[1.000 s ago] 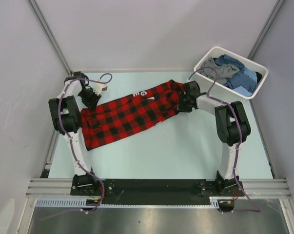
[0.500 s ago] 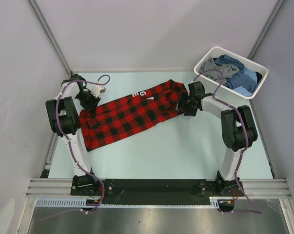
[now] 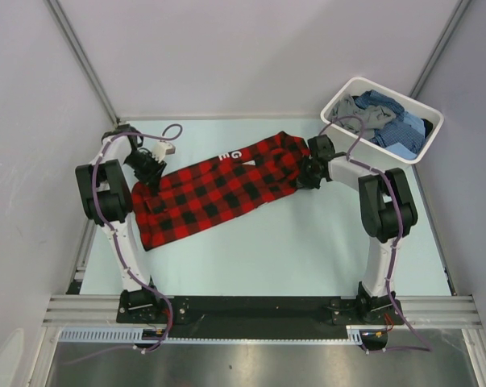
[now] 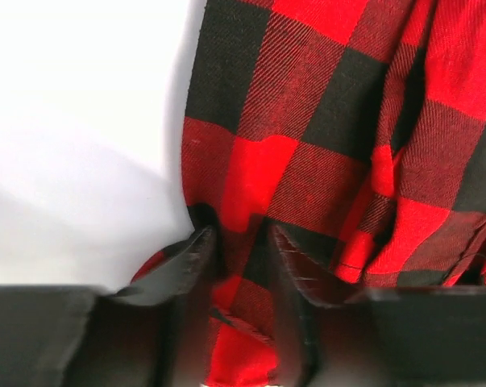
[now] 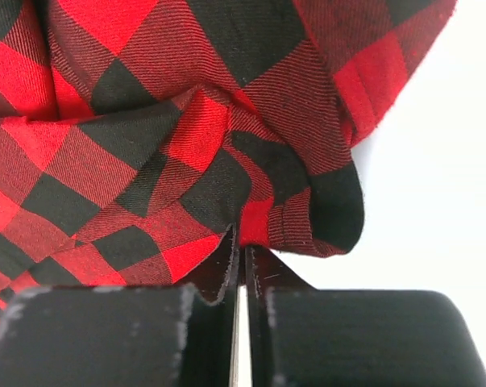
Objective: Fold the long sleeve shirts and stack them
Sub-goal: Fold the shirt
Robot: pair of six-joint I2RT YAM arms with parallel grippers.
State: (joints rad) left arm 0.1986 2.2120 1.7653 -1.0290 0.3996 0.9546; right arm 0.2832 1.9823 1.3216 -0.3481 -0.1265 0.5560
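1. The red-and-black check shirt (image 3: 218,189) lies stretched slantwise on the tabletop (image 3: 307,242), from its left edge toward the far right corner, already folded lengthwise into a long strip.
2. The left gripper (image 4: 238,242) is closing on bunched cloth at the shirt's left end.
3. The right gripper (image 5: 241,250) is clamped tight on the hem at the opposite end.
4. The blue check and grey shirts (image 3: 388,121) sit crumpled in the white tub (image 3: 338,94) at the far right corner.
5. Nothing is stacked, so the job looks barely begun.
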